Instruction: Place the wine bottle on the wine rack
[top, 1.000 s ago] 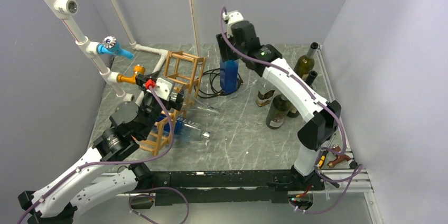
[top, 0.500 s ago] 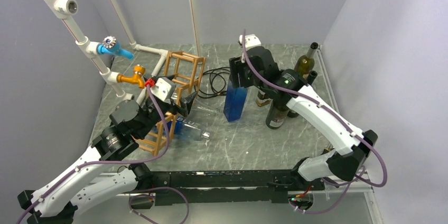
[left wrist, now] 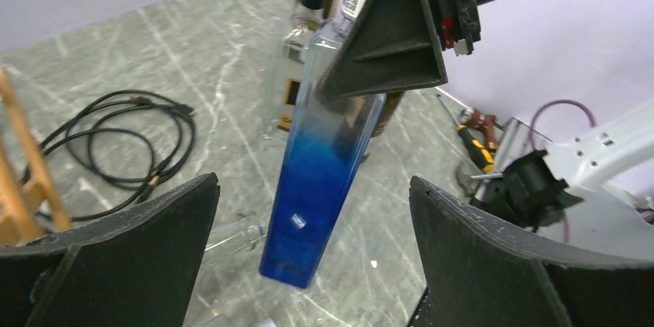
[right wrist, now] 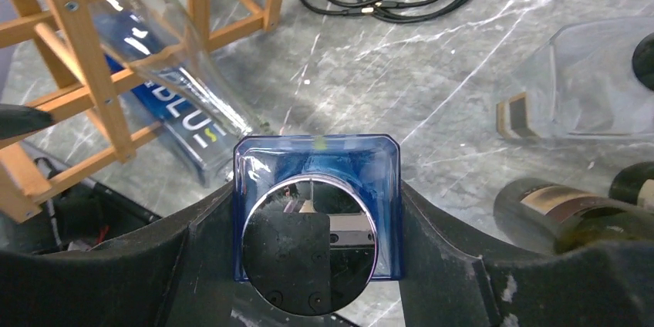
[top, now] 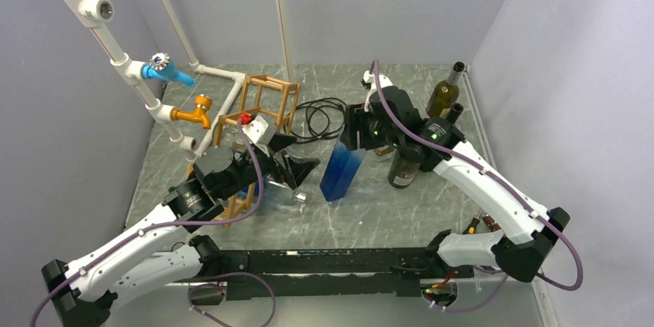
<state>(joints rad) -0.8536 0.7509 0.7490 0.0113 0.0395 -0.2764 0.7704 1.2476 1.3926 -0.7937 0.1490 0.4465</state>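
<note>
- Bench (top: 401, 215): grey marbled slab, walled on three sides, arm bases along the near edge.
- Wine rack (top: 271, 94): stood toward the far-left corner. A clear bottle (right wrist: 173, 88) with blue lettering lay slanted through its lower cells, neck toward the bench middle.
- Dark bottles (top: 406, 165): upright in a group by the right edge. A black cable (top: 320, 115) lay coiled at the far middle. None of these were in play.
- Blue bottle (top: 342, 169): the task's thing, at mid-bench and well right of the rack. Square-sided, clear at the shoulder and deep blue at the foot.
- Long axis: steep but tilted, with the cap up and toward the far right, the foot down and toward the near left. Could not tell whether the foot touched the bench.
- Right gripper (top: 362, 133): clamped on the bottle's top end, one finger on each flat side, the cap between them in the right wrist view.
- Left gripper (top: 297, 161): fingers spread as wide as they go, holding nothing. It sat between rack and bottle, nearer the rack.
- Key relation: in the left wrist view the bottle's lower body stood straight ahead, centred in the gap and crossing it nearly upright.
- Judgement: set up for a handover, left closing on the lower body, then laying the axis down toward a rack cell.
</note>
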